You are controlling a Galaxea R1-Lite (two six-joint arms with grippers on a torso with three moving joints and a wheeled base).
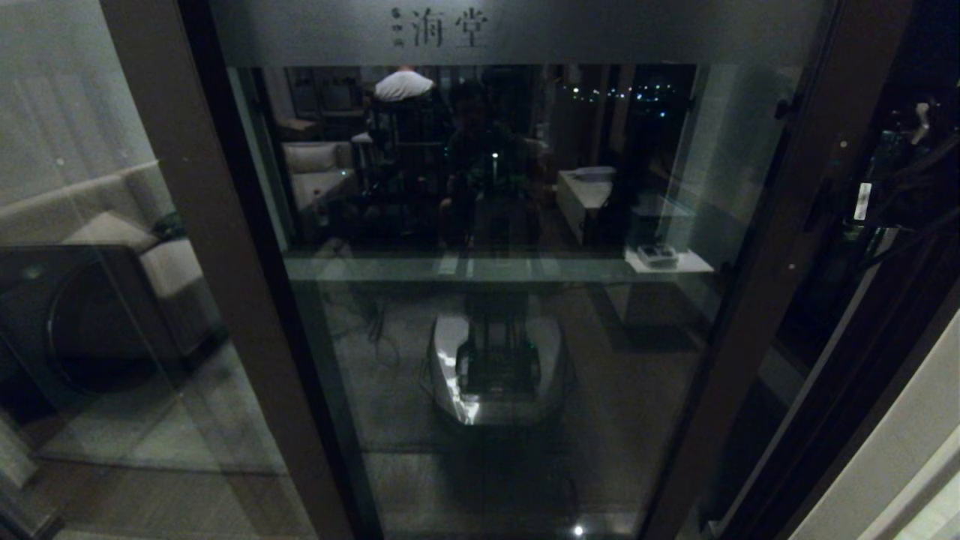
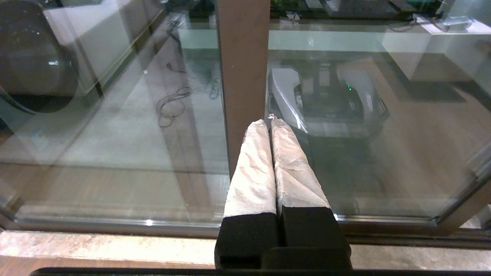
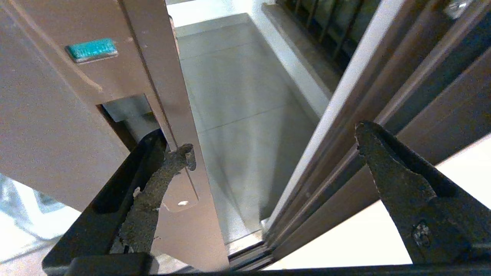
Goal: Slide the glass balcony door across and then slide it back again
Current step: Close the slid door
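Standing just short of the brown door jamb (image 3: 345, 126), the brown-framed glass balcony door (image 1: 495, 315) leaves a gap; the right pincer (image 3: 268, 149), spread wide, straddles its handle-side stile (image 3: 168, 96); the left pincer (image 2: 270, 122), pressed closed and empty, faces its other stile (image 2: 241, 69).

The frosted band (image 1: 517, 31) atop the glass balcony door (image 1: 495, 300) carries 2 large etched Chinese characters, apparently 海堂; smaller marks left of them are illegible; nothing else bears readable text.
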